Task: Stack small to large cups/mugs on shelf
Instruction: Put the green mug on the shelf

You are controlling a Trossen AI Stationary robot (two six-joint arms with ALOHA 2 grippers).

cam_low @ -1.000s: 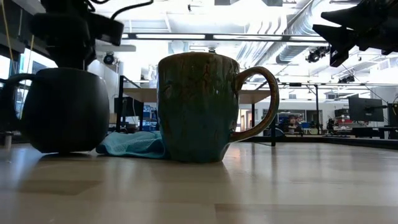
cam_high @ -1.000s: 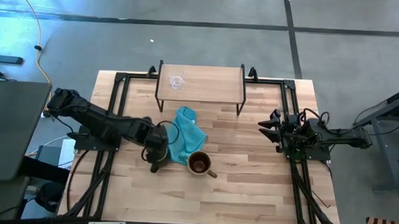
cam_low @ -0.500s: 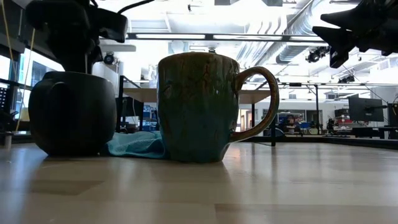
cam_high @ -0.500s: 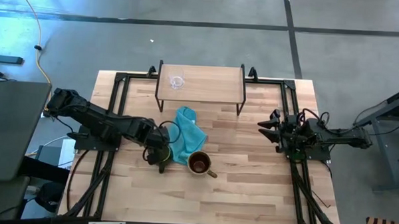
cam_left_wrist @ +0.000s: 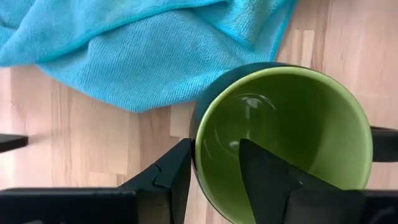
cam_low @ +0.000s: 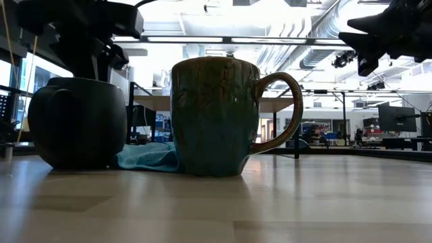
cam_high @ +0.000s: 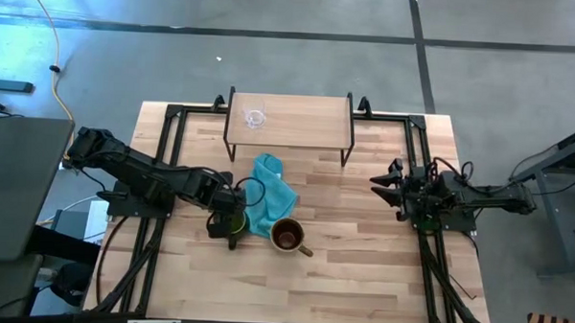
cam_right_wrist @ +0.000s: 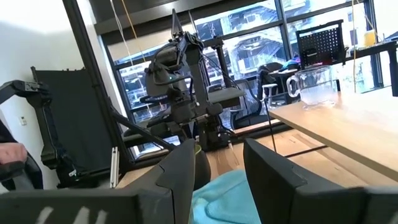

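Wood-strip table [cam_high: 360, 270], concrete floor around. Since 1 s ago: left gripper [cam_left_wrist: 214, 165] + dark mug [cam_high: 231, 227] shifted slightly toward olive-tan mug [cam_high: 287, 235]; jaws now part open around rim, one finger inside, one outside. Mug seems still on table; grip due next. Glass cup [cam_high: 256, 117] on shelf [cam_high: 308, 119]. Teal cloth [cam_high: 270, 193] betw. mug & shelf. Right gripper [cam_high: 383, 181] idle right of shelf, spread.

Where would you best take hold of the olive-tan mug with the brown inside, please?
Probably by its rim wall, from above: the olive-tan mug stands upright and open-mouthed, so one finger can go inside. Choose a side clear of both the handle and the teal cloth.
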